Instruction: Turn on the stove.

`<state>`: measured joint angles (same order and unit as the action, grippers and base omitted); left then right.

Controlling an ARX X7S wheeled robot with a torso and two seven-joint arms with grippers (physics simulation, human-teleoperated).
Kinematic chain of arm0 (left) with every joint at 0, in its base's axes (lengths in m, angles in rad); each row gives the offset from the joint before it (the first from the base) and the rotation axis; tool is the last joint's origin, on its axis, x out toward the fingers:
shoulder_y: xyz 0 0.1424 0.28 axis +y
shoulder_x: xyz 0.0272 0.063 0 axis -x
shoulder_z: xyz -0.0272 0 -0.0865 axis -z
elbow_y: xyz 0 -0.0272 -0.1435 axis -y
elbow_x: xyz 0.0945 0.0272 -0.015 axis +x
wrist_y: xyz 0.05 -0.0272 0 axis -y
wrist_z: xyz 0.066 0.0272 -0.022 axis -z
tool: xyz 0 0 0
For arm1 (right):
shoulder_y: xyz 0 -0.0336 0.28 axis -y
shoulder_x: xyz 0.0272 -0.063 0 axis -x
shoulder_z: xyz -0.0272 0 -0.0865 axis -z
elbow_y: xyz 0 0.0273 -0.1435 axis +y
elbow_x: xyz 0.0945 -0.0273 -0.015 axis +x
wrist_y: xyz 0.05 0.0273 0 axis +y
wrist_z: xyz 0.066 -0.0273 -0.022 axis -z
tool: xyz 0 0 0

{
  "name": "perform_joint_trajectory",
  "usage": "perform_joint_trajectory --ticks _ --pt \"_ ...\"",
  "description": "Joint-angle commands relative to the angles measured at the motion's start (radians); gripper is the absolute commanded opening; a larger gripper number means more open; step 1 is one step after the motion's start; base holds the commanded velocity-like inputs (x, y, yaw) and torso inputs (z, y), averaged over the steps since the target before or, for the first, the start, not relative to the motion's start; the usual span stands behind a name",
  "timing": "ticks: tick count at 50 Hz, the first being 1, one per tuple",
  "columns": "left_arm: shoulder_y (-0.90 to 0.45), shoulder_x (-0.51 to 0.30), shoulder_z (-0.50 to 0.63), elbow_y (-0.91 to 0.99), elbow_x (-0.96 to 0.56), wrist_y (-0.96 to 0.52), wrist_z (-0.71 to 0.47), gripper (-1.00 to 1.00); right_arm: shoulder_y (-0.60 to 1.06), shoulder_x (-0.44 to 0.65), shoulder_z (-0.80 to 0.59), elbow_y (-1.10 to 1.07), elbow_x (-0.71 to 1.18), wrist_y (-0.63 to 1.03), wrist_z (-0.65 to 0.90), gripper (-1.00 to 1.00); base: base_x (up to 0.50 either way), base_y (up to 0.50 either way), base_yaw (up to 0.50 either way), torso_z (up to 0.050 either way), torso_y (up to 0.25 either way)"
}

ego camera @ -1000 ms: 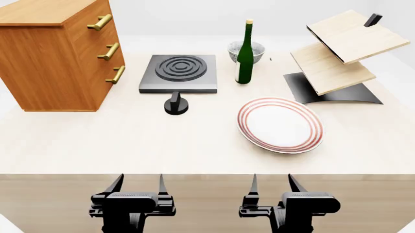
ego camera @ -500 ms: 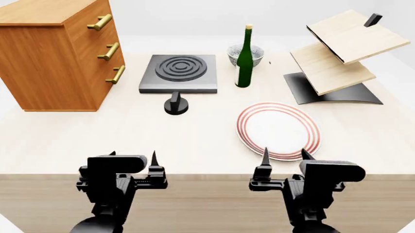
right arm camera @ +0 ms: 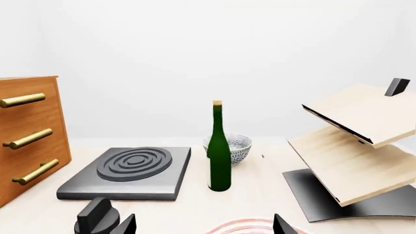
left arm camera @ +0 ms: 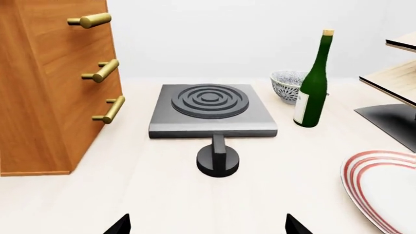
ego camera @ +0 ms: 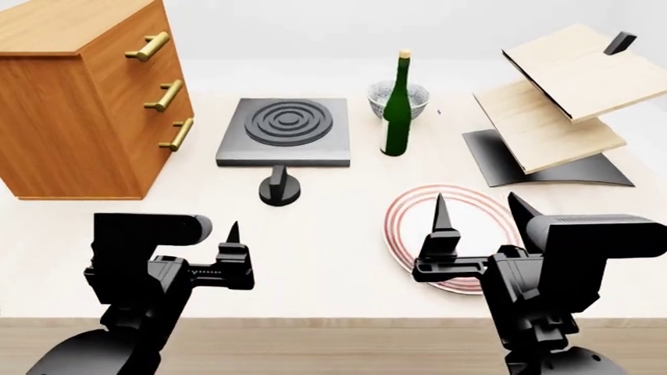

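Two tools hang above the near part of the worktop (ego camera: 312, 258), and both stand spread with nothing between their tips: the left tool (ego camera: 214, 250) is on the side of the knob, the right tool (ego camera: 474, 226) is over the plate (ego camera: 401, 215). One stove (ego camera: 283, 130) lies flat toward the back of the worktop, just beside the wooden drawer chest (ego camera: 73, 101), and its one black knob (ego camera: 279, 189) sits apart, close in front of the stove's near edge. I think the slab is heavy and stiff and has no need to move; only the knob must turn. The knob looks small, hard and rather smooth, with a raised upright bar across its round base, so the best hold is probably to pinch this bar from both sides and twist. I count also three brass handles on the chest, one green bottle (ego camera: 395, 105), one patterned bowl (ego camera: 415, 97) behind it, one red-rimmed plate and one tilted wooden rack (ego camera: 558, 101) with two boards.
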<state>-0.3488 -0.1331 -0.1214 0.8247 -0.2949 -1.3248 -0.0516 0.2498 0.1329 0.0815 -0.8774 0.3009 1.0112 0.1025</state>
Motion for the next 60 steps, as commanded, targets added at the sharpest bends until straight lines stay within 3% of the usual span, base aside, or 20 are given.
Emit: perform_joint_trajectory --ticks 1,21,29,42,60 --pt "-0.012 -0.005 -0.016 0.036 -0.021 -0.052 -0.003 1.00 0.006 -0.001 0.022 -0.042 0.035 0.032 0.002 1.00 0.50 0.00 0.00 0.000 0.000" --pt "0.009 -0.017 -0.009 0.034 -0.030 -0.016 -0.015 1.00 -0.004 0.017 -0.004 -0.026 0.033 0.024 0.033 1.00 0.50 0.00 0.00 0.000 0.000" --pt "0.022 -0.023 0.004 -0.005 -0.025 0.025 -0.017 1.00 -0.015 0.023 -0.012 -0.020 0.026 0.008 0.048 1.00 0.06 0.00 0.00 0.000 0.002" --pt "0.037 -0.084 0.141 -0.364 0.137 0.425 -0.058 1.00 -0.031 0.037 -0.028 -0.014 0.026 -0.014 0.055 1.00 0.00 0.00 0.00 0.000 0.000" --pt "0.009 -0.077 0.184 -0.742 0.204 0.738 -0.078 1.00 -0.041 0.044 -0.030 -0.010 0.040 -0.023 0.068 1.00 0.00 0.00 0.00 0.000 0.000"
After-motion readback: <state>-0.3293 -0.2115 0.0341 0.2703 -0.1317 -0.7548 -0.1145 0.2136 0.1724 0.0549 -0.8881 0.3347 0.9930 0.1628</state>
